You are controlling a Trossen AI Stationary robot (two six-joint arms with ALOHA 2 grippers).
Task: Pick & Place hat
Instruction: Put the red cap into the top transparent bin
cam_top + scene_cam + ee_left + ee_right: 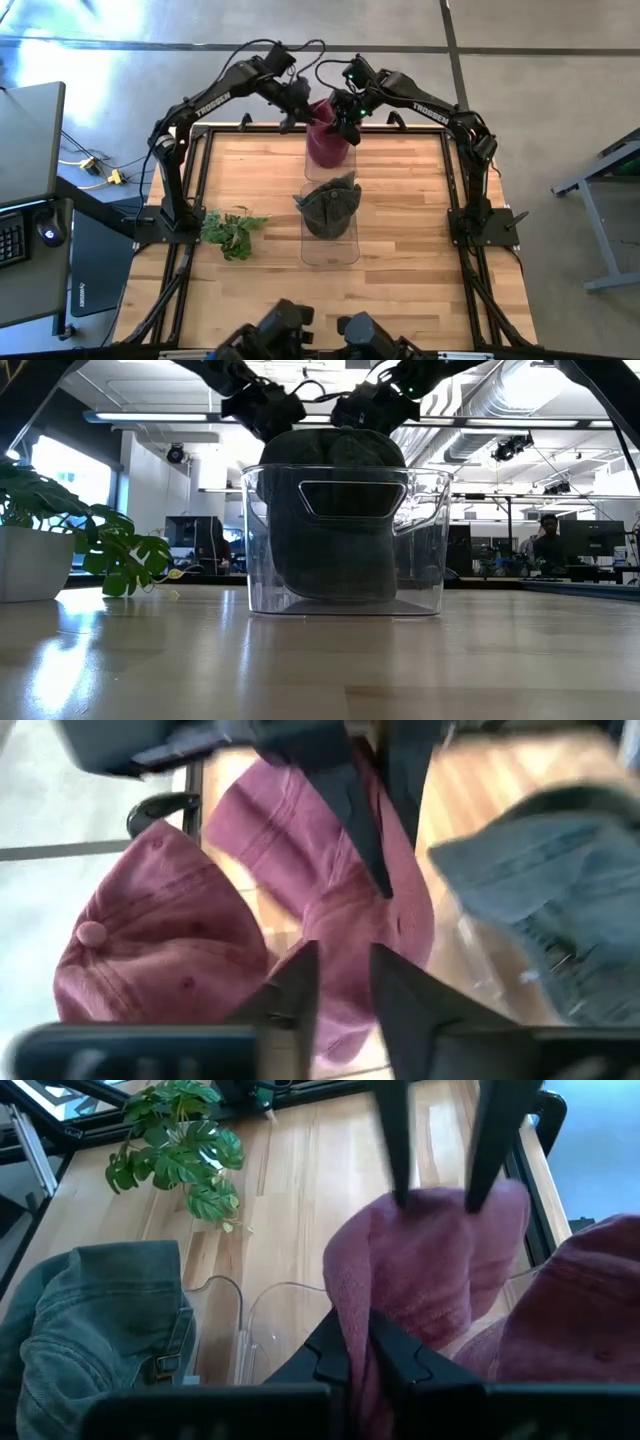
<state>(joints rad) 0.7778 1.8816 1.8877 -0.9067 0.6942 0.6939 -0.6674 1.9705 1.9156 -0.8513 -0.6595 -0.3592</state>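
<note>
Placing step: right gripper (360, 1342) pinching red hat (325, 140) behind the bin (330, 245), left gripper (345, 982) slightly spread beside it; next, release in the rear bin.

An open-plan robotics lab or tech office. Behind the pale wooden slatted worktable (320, 660) run exposed silver ceiling ducts (520, 400) and long strip lights (150, 417). Beyond the table's far edge stand rows of dark computer monitors (590, 540), with a seated person (548, 538) among them. Beside the table, a grey concrete floor (560, 100) and a black desk (25, 140).
</note>
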